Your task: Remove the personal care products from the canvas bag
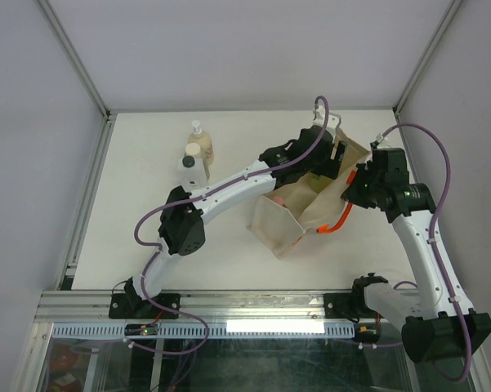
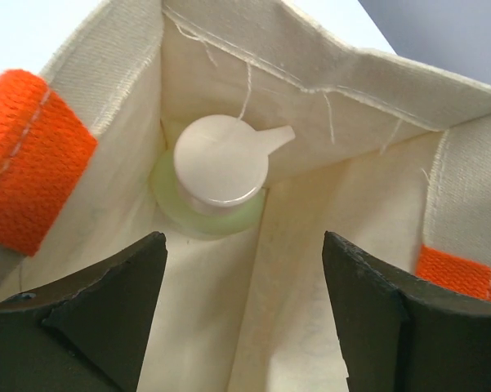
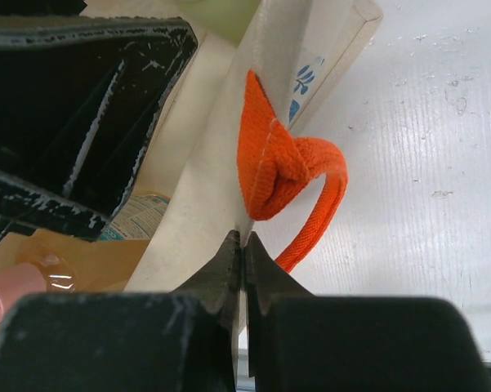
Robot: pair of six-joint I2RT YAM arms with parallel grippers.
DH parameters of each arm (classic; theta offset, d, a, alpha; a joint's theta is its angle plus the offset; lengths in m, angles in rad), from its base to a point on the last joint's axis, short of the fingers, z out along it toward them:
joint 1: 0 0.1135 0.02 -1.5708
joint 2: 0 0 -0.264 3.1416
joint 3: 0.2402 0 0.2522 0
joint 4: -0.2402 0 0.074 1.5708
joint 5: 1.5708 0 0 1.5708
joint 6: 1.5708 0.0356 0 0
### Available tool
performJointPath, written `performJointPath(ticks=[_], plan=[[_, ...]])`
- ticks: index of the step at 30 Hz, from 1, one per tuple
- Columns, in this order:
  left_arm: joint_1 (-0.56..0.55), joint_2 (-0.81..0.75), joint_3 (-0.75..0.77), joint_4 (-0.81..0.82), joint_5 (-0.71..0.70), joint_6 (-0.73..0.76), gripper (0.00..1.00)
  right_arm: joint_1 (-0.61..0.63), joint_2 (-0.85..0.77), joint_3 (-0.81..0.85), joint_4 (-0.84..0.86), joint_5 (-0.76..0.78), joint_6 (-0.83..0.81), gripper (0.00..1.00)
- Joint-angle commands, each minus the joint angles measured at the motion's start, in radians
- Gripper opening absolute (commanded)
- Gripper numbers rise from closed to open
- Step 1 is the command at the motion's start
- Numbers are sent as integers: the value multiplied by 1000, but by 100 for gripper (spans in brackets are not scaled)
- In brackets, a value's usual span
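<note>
Two arms work at the canvas bag (image 1: 276, 222): one reaches in, the other pinches its wall.

From above, the left arm lies long and diagonal across the white table (image 1: 147, 229), with the left gripper (image 1: 330, 160) dipped into the bag's open top. The right arm bends inward and sets the right gripper (image 1: 356, 186) on the bag's right wall, by an orange strap (image 1: 337, 222). A peach pump bottle (image 1: 199, 140) stands on the table at far left, and the bottles crowded in front of it are hard to tell apart. In the left wrist view, the black fingers (image 2: 106, 310) are spread wide and hold nothing. They sit above a pale green bottle (image 2: 219, 175) with a round cream pump head, upright in a corner of the coarse cloth. In the right wrist view, the jaws are pressed together on the thin canvas edge. A pink bottle (image 3: 15, 286) lies inside the bag, blurred and cut off by the frame.
</note>
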Motion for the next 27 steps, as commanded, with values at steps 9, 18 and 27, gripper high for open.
performJointPath(ticks=[9,18,27], plan=[[2,92,121,83,-31,144,72,-2,-37,58,-63,-54,9,0],[2,139,143,154,-56,224,64,-1,-60,14,-67,-93,9,0],[4,179,164,186,-37,244,58,-1,-57,26,-78,-93,2,0]])
